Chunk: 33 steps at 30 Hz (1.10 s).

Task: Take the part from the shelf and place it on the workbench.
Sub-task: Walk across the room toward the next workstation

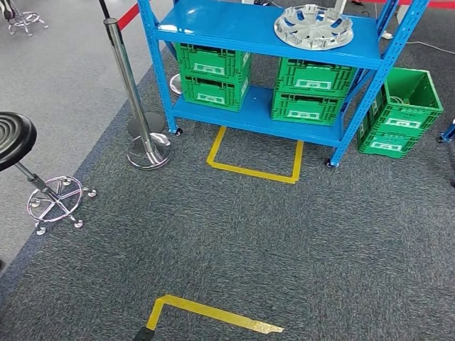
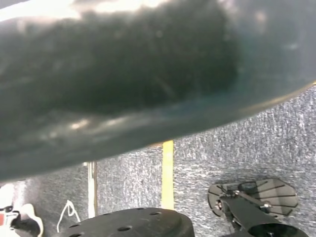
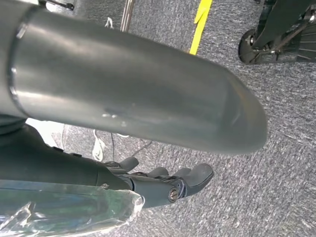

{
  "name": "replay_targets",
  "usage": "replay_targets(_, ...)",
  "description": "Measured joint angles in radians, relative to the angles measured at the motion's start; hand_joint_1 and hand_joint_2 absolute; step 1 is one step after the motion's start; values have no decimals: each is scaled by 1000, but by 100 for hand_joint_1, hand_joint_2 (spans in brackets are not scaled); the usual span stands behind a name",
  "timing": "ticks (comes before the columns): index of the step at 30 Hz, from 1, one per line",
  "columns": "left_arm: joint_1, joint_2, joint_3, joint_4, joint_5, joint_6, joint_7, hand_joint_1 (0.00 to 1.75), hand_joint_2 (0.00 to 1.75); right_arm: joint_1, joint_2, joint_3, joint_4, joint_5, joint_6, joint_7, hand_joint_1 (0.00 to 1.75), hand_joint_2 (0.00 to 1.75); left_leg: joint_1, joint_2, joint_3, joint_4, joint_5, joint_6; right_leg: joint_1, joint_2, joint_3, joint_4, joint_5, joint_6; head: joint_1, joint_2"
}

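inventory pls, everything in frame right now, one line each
Round silver wheel cover: 1, silver, top shelf, right side.
Blue metal shelf rack: 1, blue, far side of the carpet, on casters.
Green plastic crates on the rack: 4, green, two stacks of two on the lower shelf.
Green plastic crates on the floor: 2, green, right of the rack.
Yellow floor tape: 2 marks, yellow, one before the rack, one near the camera.
Chrome barrier post: 1, chrome, red belt on top, left of the rack.
Black round stool: 1, black seat, chrome base, far left.
Right hand: 1, grey, over the carpet, holds nothing.
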Motion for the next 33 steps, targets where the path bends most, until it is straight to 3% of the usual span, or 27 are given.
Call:
replay_targets(5,0,2,1,0,-12,14,18,0,0,0,0,0,0,-1,0,3,0,0,-5,0,-1,5,-4,9,-5,0,1,-2,1,9,0,0)
replay_targets(9,-2,2,3,0,-15,21,26,0,0,0,0,0,0,-1,0,4,0,0,-3,3,8,-12,2,25,-8,-3,-2,3,-8,21,0,0)
replay_targets(11,-3,1,4,0,-15,24,27,0,0,-1,0,0,0,-1,0,5,0,0,2,7,16,-25,7,34,-7,-11,-40,80,-52,23,4,0)
replay_targets(13,-2,0,4,0,-16,26,27,0,0,-2,0,0,0,-2,0,5,0,0,1,11,17,-25,5,37,-7,-15,-112,222,-116,24,6,0)
replay_targets(14,-2,0,5,0,-16,26,27,0,0,0,0,0,0,-2,0,5,0,0,0,13,17,-25,3,37,-8,-16,-141,276,-132,26,5,0)
replay_targets(15,-1,0,5,0,-16,26,28,0,0,1,0,0,0,-2,0,5,0,0,0,13,19,-24,1,36,-8,-16,-152,292,-127,26,5,0)
replay_targets(16,-1,-1,6,0,-16,27,28,0,0,2,0,0,0,-2,0,5,0,0,0,13,22,-24,-1,33,-9,-17,-140,265,-102,26,5,0)
replay_targets(18,-1,-1,6,0,-16,29,30,0,0,2,0,0,0,-2,0,6,0,0,1,13,31,-21,-10,24,-9,-23,-73,128,-30,25,6,0)
replay_targets(20,-3,-2,6,0,-17,31,33,0,0,-2,0,0,0,-2,1,6,0,0,-2,14,34,-14,-19,11,-8,-26,-18,26,0,17,5,0)
replay_targets(23,-3,0,7,0,-21,33,39,0,0,-2,0,0,0,-1,0,7,0,0,-3,15,32,-7,-26,-1,-6,-23,-8,14,-5,1,2,0)
replay_targets(25,-3,0,7,0,-24,34,41,0,0,0,0,0,0,0,0,8,0,0,0,15,20,24,-49,-11,-9,-24,-5,13,-7,-9,-1,0)
replay_targets(26,-4,0,7,0,-25,34,42,0,0,0,0,0,0,1,0,8,0,0,2,15,0,67,-73,-18,-10,-24,-2,12,-8,-14,-3,0)
replay_targets(29,-3,0,8,0,-28,35,42,0,0,-1,0,0,0,1,0,9,0,0,8,15,-105,260,-145,-29,-8,-24,4,12,-16,-23,-6,0)
replay_targets(30,-1,0,8,0,-28,35,42,0,0,0,0,0,0,1,0,9,0,0,9,15,-127,290,-140,-28,-8,-23,8,12,-19,-24,-6,0)
replay_targets(31,0,0,8,0,-28,35,42,0,0,1,0,0,0,2,0,9,0,0,9,15,-131,281,-115,-26,-7,-21,14,12,-23,-24,-6,0)
replay_targets(33,0,0,8,0,-28,35,42,0,0,2,0,0,0,2,0,9,0,0,8,15,-89,168,-28,-16,-7,-18,25,11,-32,-22,-6,0)
